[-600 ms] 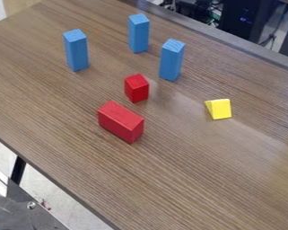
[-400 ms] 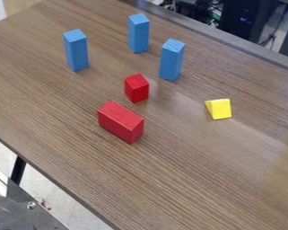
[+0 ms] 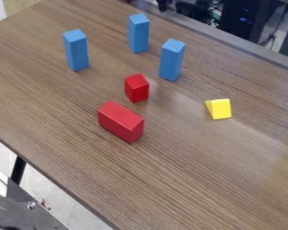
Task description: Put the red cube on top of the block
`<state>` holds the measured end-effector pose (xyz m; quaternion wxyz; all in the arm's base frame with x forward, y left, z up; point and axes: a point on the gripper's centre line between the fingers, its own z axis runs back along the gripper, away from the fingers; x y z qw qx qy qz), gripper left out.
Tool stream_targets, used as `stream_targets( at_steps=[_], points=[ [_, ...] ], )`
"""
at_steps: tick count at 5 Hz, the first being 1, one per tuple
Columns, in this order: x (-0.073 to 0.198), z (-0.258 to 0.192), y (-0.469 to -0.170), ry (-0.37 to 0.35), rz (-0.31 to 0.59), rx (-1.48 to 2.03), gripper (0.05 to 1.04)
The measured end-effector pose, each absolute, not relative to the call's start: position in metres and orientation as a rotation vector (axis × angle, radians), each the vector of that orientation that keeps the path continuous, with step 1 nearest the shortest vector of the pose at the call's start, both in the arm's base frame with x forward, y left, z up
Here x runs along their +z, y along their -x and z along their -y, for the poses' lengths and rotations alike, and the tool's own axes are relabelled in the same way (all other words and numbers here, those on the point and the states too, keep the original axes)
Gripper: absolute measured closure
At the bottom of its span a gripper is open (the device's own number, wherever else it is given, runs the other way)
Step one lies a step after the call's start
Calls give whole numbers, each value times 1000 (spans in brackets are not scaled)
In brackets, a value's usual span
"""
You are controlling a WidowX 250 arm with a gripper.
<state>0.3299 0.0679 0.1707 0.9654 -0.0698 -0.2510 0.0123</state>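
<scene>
Dark metal plating [image 3: 43,218] with a screw in it sat in the lower left corner, below the brown wood-grain table [image 3: 206,175]. Next to the right, a tall blue wooden block [image 3: 77,51] stood upright toward the back. Then came the oblong red block [image 3: 120,121], lying on its long side with nothing on top of it. The small red cube [image 3: 136,89] rested on the table just behind that block, a little to its right, not on it. Farther back, a second blue wooden block [image 3: 138,33] stood upright. At the top edge, a dark bit looked like the black pincer [image 3: 163,5]; whether it was released or clenched, I could not tell. A third upright blue block [image 3: 172,60] followed, then a yellow wedge-shaped block [image 3: 219,109] near the right side.
</scene>
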Motion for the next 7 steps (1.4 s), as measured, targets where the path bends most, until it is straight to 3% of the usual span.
stream_targets(
  at_steps=[1,3,6,7],
  points=[
    [169,-70,-321,107,460,-82,83],
    [123,-57,-320,2,174,-373,83],
    [75,-39,-317,-59,63,-483,83],
    [61,-36,-304,-42,33,-483,83]
  ],
)
